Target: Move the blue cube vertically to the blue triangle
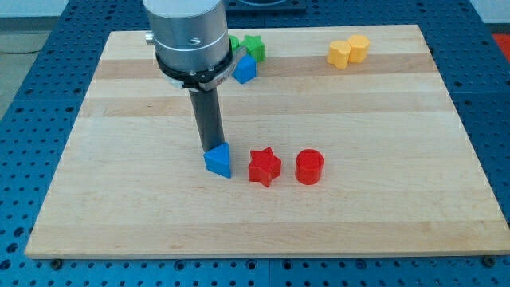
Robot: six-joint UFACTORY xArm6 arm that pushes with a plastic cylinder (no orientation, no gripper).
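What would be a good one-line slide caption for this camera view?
My tip touches the blue triangle beside the red star; the blue cube sits near the view's top.

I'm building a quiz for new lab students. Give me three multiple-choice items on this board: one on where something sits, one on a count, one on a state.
1. Where do the yellow blocks sit?
A. view's top right
B. view's bottom left
C. board's centre

2. How many red blocks are there?
A. one
B. two
C. four

3. My tip is:
A. far from every block
B. against the near blue block's upper edge
C. on the red cylinder

Answers: 1 A, they lie near the top right corner. 2 B, red star and red cylinder. 3 B, the rod ends at that block.
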